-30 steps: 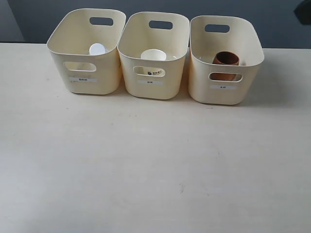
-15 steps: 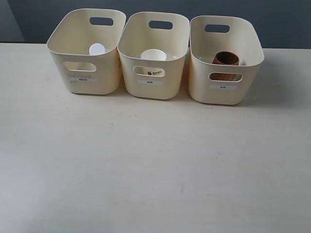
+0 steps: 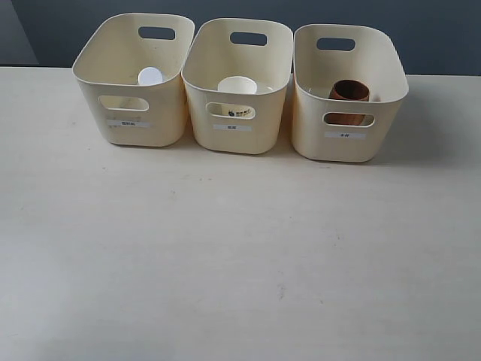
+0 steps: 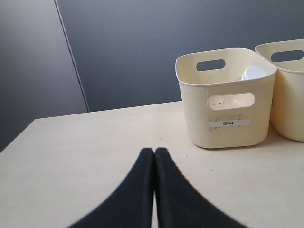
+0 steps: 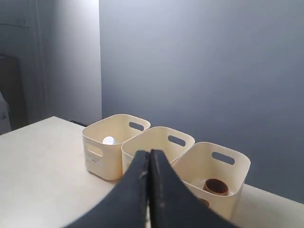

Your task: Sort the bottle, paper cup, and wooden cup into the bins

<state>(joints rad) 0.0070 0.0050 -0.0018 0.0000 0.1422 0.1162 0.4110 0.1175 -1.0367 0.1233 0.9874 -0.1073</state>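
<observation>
Three cream bins (image 3: 238,128) line the counter's (image 3: 225,256) far edge. Left holds the upright bottle (image 3: 150,76), white cap up; middle the upright paper cup (image 3: 237,86); right the reddish-brown wooden cup (image 3: 349,92), mouth up. Left claw (image 4: 154,154) and right claw (image 5: 148,156) are pressed closed, empty.

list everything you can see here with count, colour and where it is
bins: 3, cream, in a row at the far side of the table, each with handle slots and a small white front label
bottle: 1, only its white cap shows, inside the left bin
paper cup: 1, white with a dark logo seen through the handle slot, inside the middle bin
wooden cup: 1, reddish-brown, upright inside the right bin
table: 1, pale wood-tone, under everything
wall: 1, dark grey-blue, behind the table
left gripper: 1, black, jaws closed and empty, above the table short of the left bin
right gripper: 1, black, jaws closed and empty, pulled back from the bins
</observation>
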